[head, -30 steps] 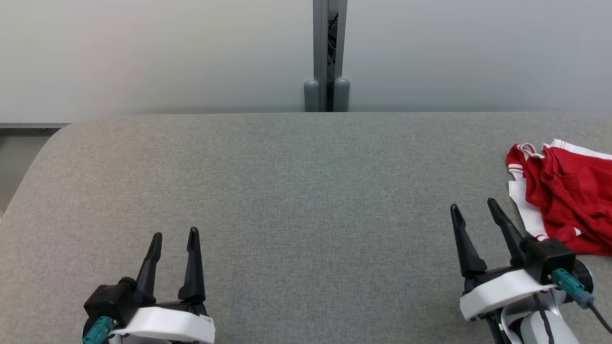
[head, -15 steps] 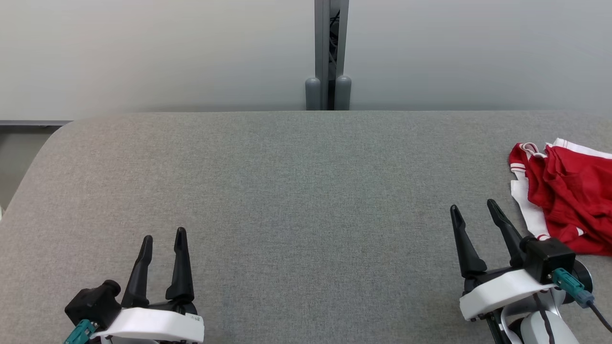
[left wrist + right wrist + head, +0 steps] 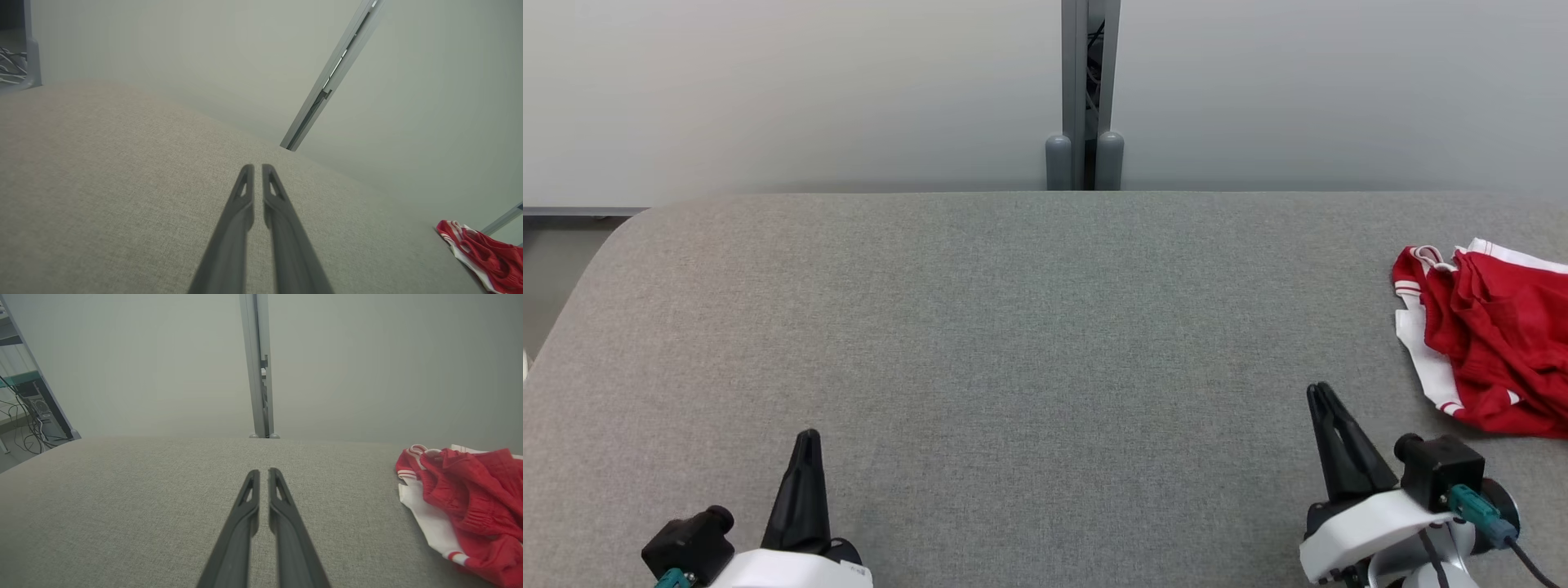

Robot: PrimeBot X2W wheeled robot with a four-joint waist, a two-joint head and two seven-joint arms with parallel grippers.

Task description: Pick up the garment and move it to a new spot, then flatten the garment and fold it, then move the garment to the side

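The garment (image 3: 1490,335) is a crumpled red piece with white trim, lying at the right edge of the grey table (image 3: 1029,327). It also appears at the lower right of the left wrist view as the garment (image 3: 486,257) and at the right of the right wrist view as the garment (image 3: 466,502). My right gripper (image 3: 1323,394) sits near the table's front, left of and below the garment, its fingers shut together with nothing between them. My left gripper (image 3: 809,437) is at the front left, also shut and empty. In the wrist views the left gripper (image 3: 257,168) and right gripper (image 3: 261,472) show only a narrow slit.
A grey post (image 3: 1086,90) stands behind the table's far edge against pale partition walls. The table's left corner is rounded. A rack with cables (image 3: 28,412) stands off the table's left side.
Both grippers have closed from open to shut. Both have drawn back toward the bottom of the head view. The garment has not moved.
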